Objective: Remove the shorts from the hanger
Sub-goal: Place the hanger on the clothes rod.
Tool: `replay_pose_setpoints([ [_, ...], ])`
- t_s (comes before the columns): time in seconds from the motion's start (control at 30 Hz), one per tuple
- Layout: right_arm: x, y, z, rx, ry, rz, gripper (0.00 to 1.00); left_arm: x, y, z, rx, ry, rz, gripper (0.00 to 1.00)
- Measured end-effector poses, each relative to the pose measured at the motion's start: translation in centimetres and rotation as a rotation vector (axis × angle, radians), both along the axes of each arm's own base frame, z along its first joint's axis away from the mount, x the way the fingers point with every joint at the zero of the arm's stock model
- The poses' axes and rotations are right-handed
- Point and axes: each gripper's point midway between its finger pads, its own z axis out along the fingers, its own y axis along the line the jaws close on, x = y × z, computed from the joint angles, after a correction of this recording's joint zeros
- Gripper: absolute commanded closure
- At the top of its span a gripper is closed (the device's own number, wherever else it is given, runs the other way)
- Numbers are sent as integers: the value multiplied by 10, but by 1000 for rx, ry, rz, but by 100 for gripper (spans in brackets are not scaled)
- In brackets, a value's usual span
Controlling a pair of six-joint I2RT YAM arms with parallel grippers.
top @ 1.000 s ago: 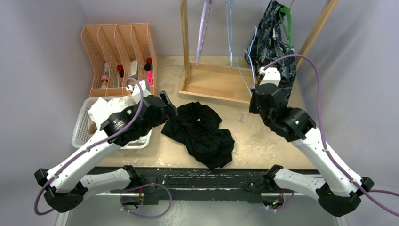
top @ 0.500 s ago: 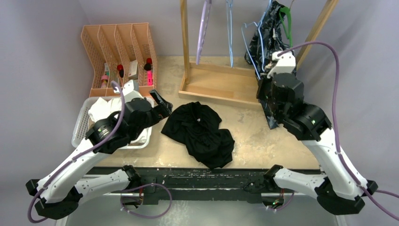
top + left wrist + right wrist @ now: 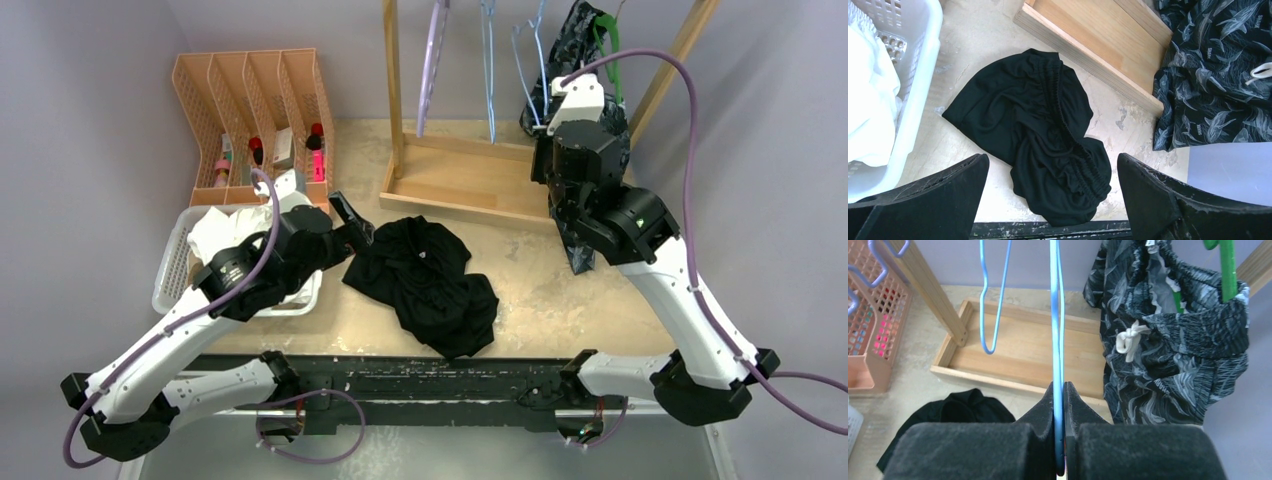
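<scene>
The black shorts (image 3: 425, 280) lie crumpled on the table; in the left wrist view (image 3: 1043, 135) they are right below my open, empty left gripper (image 3: 1051, 160), which sits by their left edge in the top view (image 3: 352, 222). The dark blue patterned shorts (image 3: 575, 60) hang on a green hanger (image 3: 1228, 270) at the rack's right end, also in the right wrist view (image 3: 1173, 355). My right gripper (image 3: 1059, 390) is shut on a bare blue hanger (image 3: 1057, 315), up by the rack (image 3: 555, 100). White shorts (image 3: 225, 235) lie in the basket. The tan shorts are not visible.
A white basket (image 3: 170, 270) stands at the left, with an orange file rack (image 3: 250, 110) behind it. The wooden clothes rack (image 3: 460, 180) holds a purple hanger (image 3: 432, 60) and a light blue hanger (image 3: 488, 70). Its sloped right post (image 3: 670, 70) runs beside my right arm.
My right gripper has risen and moved back toward the rail, carrying the blue hanger. My left gripper has shifted only slightly and stays open beside the black shorts.
</scene>
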Motion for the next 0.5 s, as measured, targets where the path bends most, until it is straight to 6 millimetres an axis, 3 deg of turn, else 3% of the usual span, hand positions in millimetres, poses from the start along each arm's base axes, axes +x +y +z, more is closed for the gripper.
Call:
replay_pose_setpoints([
  [0.3, 11, -7, 9, -43, -17, -34, 100, -3, 0, -4, -2, 7, -9, 0],
  [0.5, 33, -4, 3, -55, 19, -25, 100, -4, -4, -8, -4, 21, -25, 1],
])
